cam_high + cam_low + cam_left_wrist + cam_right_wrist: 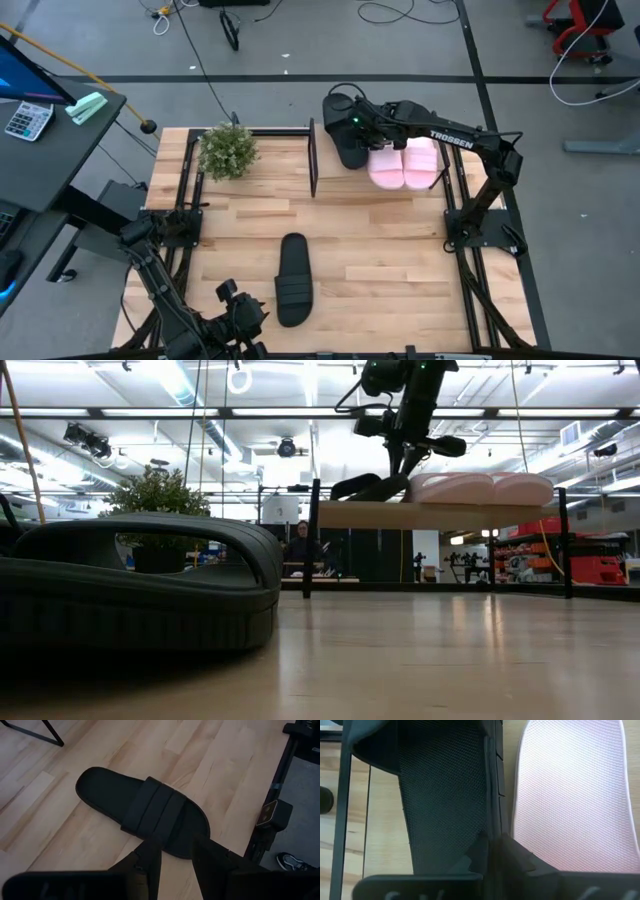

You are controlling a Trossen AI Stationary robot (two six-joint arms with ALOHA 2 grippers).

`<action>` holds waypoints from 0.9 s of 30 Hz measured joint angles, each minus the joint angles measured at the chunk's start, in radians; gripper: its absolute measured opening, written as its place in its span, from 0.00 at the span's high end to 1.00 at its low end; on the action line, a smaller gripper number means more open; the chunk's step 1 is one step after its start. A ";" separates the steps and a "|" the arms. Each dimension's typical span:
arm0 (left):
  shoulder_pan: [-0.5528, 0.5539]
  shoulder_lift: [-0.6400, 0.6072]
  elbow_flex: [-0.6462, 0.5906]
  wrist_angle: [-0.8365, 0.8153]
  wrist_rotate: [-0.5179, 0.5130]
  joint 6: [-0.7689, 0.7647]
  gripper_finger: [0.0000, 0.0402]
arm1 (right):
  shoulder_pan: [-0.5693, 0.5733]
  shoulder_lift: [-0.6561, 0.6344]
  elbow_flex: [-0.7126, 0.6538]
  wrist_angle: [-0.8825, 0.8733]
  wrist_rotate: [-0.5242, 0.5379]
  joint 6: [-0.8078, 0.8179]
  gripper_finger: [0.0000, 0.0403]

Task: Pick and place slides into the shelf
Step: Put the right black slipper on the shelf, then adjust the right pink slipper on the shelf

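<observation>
One black slide (293, 278) lies flat on its sole on the table near the near edge; it fills the left of the low view (130, 580). My left gripper (177, 855) is open well above the table, to the left of that slide, and touches nothing. A second black slide (350, 135) is at the left end of the shelf's top board (440, 515), with my right gripper (357, 120) shut on it. Two pale pink slides (405, 162) lie side by side on the board to its right. My right gripper pinches the black slide's side rim (492, 805), on the side next to the pink slide (570, 795). The fingers (480, 850) come from above, pointing down, and lie along that rim. The slide (370, 487) sits tilted, its lower part on the shelf's top board.
A potted plant (228, 150) stands at the table's far left. The shelf's thin black uprights (312, 160) rise near the table's middle and right edge. Bare wooden tabletop (380, 260) lies between the shelf and the near slide. A person (300, 545) sits far behind the table.
</observation>
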 joint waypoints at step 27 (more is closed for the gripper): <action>0.000 0.000 0.000 0.000 -0.023 0.000 0.73 | 0.014 -0.001 -0.001 -0.009 -0.017 -0.077 0.65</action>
